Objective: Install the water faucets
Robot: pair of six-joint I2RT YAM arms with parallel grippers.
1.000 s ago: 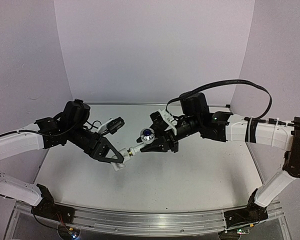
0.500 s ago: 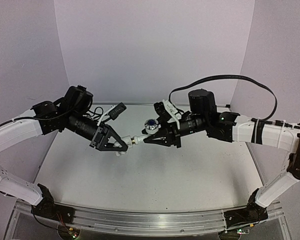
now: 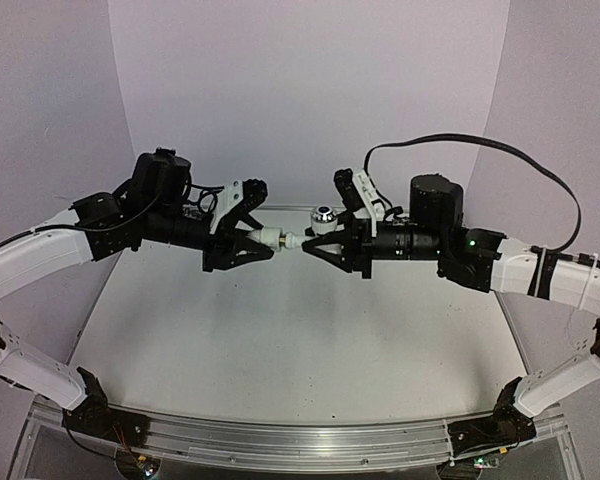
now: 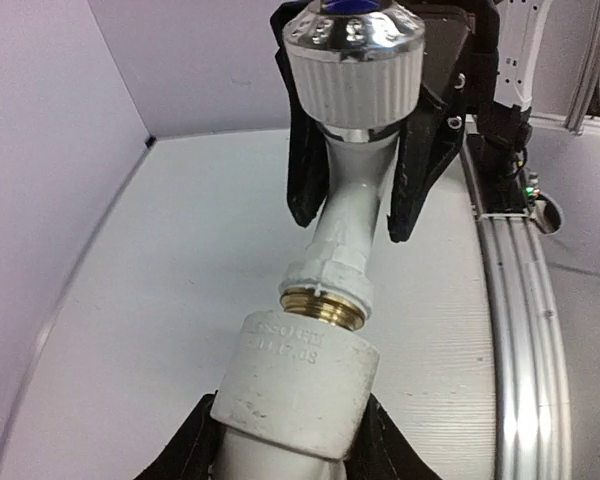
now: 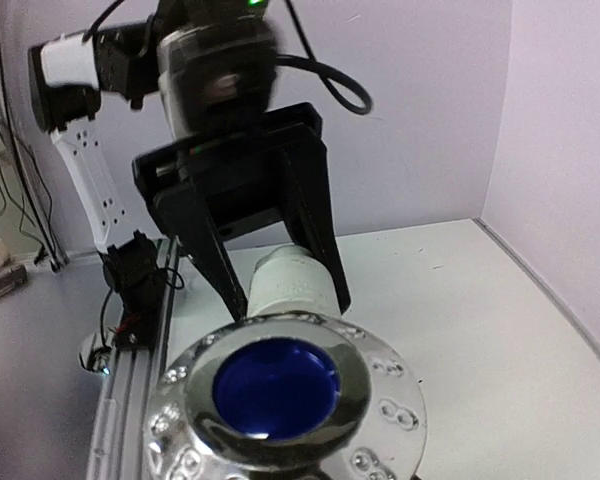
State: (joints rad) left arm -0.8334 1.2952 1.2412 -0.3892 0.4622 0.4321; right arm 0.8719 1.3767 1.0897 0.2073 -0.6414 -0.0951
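Note:
Both grippers meet in mid-air above the table's far middle. My left gripper is shut on the white elbow pipe fitting, which also shows in the left wrist view. My right gripper is shut on the white tap. Its round blue-centred knob points up and fills the right wrist view. The tap's brass-coloured threaded end sits in the mouth of the fitting, with a few threads still showing. My right fingers are hidden under the knob in the right wrist view.
The white table lies below both arms, with purple walls on three sides. An aluminium rail runs along the near edge. A black cable loops above the right arm.
Both arms have risen a little and levelled out. The tap and fitting now line up end to end, higher and farther back, with the knob turned upward.

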